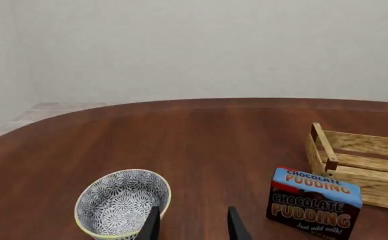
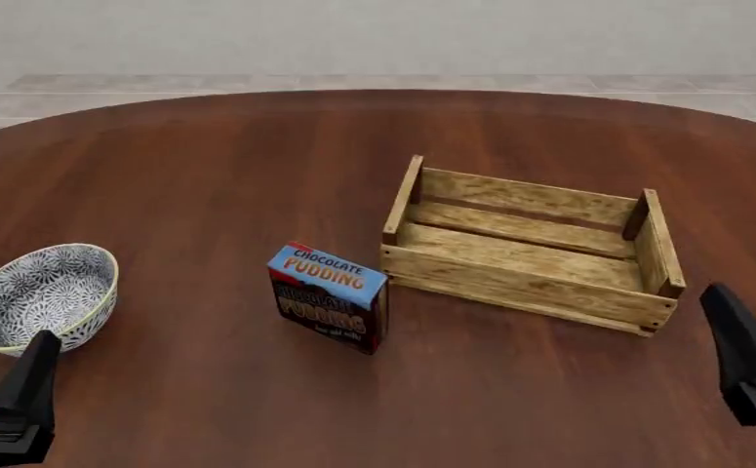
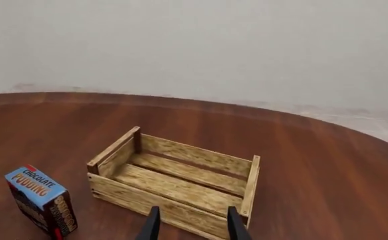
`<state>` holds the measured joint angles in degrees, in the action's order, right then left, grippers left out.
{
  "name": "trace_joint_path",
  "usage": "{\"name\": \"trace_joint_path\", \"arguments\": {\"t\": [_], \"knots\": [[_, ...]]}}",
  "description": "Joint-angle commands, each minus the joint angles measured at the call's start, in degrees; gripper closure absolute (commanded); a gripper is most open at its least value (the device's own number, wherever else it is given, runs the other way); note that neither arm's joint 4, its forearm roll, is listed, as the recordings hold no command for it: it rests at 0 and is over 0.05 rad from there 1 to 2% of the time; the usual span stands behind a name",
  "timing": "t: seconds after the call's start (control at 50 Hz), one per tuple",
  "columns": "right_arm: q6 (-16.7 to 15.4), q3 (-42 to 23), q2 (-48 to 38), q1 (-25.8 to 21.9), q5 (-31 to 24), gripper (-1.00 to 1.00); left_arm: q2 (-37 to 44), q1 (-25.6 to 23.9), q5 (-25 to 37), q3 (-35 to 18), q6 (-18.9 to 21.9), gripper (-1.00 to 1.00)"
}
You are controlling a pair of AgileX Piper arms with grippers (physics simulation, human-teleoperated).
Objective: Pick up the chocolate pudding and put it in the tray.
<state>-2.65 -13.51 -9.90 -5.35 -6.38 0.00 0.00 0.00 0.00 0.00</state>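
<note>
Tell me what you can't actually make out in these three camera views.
- Tray in the left wrist view: its far end is cut off by the picture edge.
- Chocolate pudding in the right wrist view: its bottom corner runs off the edge.
- Bowl in the front view: its lower rim is hidden behind the left gripper.
- Right gripper in the front view: partly cropped by the picture edge.

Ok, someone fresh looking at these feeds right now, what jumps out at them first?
Probably the tray, the biggest thing on the dark wood table, sitting right of centre with nothing inside. Next, the chocolate pudding standing upright just off the tray's near-left corner, its blue top bright against the wood. Then the patterned bowl at far left, close to the left gripper.
</note>
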Motion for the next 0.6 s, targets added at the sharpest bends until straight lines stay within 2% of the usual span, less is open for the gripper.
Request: {"name": "trace_joint_path", "arguments": {"t": [0.02, 0.06, 0.1, 0.14, 0.18, 0.2, 0.26, 0.28, 0.3, 0.32, 0.34, 0.42, 0.44, 0.46, 0.54, 0.6], "knots": [[-3.4, -8.0, -7.4, -1.7, -3.1, -1.00, 0.0, 0.0, 0.0, 0.0, 0.0, -1.00], [-2.2, -9.9, -10.2, -2.1, -3.4, -1.00, 0.0, 0.0, 0.0, 0.0, 0.0, -1.00], [-2.5, -10.5, -10.8, -2.0, -3.2, -1.00, 0.0, 0.0, 0.0, 0.0, 0.0, -1.00], [-8.7, -10.8, -11.7, -0.8, -1.8, -1.00, 0.0, 0.0, 0.0, 0.0, 0.0, -1.00], [-14.8, -10.4, -11.4, -2.2, -0.6, -1.00, 0.0, 0.0, 0.0, 0.0, 0.0, -1.00], [-15.4, -11.0, -12.3, -2.8, -0.2, -1.00, 0.0, 0.0, 0.0, 0.0, 0.0, -1.00], [-15.5, -12.2, -15.5, -3.3, 0.8, -1.00, 0.0, 0.0, 0.0, 0.0, 0.0, -1.00], [-14.1, -13.1, -17.3, -5.6, 0.5, -1.00, 0.0, 0.0, 0.0, 0.0, 0.0, -1.00], [-12.1, -14.4, -18.1, -5.4, -0.2, -1.00, 0.0, 0.0, 0.0, 0.0, 0.0, -1.00], [-11.7, -15.6, -19.9, -5.6, -0.2, -1.00, 0.0, 0.0, 0.0, 0.0, 0.0, -1.00], [-12.9, -15.8, -19.7, -5.7, 0.1, -1.00, 0.0, 0.0, 0.0, 0.0, 0.0, -1.00], [-13.2, -18.5, -22.2, -7.4, -0.4, -1.00, 0.0, 0.0, 0.0, 0.0, 0.0, -1.00], [-13.2, -19.0, -22.8, -8.2, -0.5, -1.00, 0.0, 0.0, 0.0, 0.0, 0.0, -1.00], [-11.5, -20.2, -24.3, -8.6, -1.3, -1.00, 0.0, 0.0, 0.0, 0.0, 0.0, -1.00], [-14.5, -21.8, -26.0, -10.0, 0.4, -1.00, 0.0, 0.0, 0.0, 0.0, 0.0, -1.00], [-13.3, -23.7, -28.0, -10.5, -0.3, -1.00, 0.0, 0.0, 0.0, 0.0, 0.0, -1.00]]}}
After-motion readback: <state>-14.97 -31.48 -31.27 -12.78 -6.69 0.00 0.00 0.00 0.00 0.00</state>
